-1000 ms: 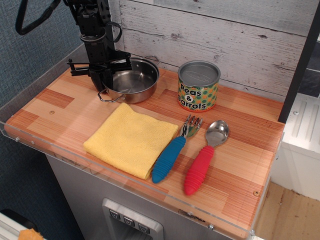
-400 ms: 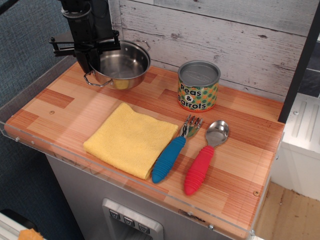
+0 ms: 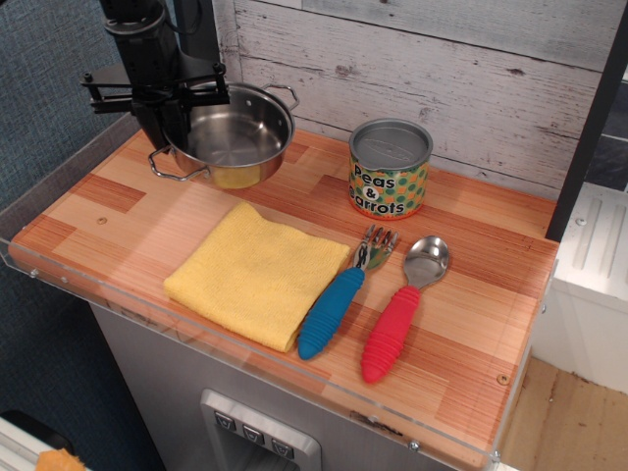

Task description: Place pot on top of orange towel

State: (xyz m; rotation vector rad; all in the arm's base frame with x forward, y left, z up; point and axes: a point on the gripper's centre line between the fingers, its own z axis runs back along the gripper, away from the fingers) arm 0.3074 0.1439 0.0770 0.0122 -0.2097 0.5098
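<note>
Above the counter's back left, claw [image 3: 169, 123] pinching pot [image 3: 234, 137] rim, pot lifted, orange towel [image 3: 257, 273] in front

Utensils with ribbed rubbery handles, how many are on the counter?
2: the blue-handled metal fork lies just right of the yellow towel, and the red-handled metal spoon lies right of the fork. None seem hidden.

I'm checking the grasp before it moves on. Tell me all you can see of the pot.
The pot is small, round, shallow and shiny steel, empty, with two thin wire loop handles. The gripper holds it by its left rim, lifted off the wooden counter, roughly level. It hangs behind the yellow towel, not touching it; the towel's yellow reflects in its underside.
</note>
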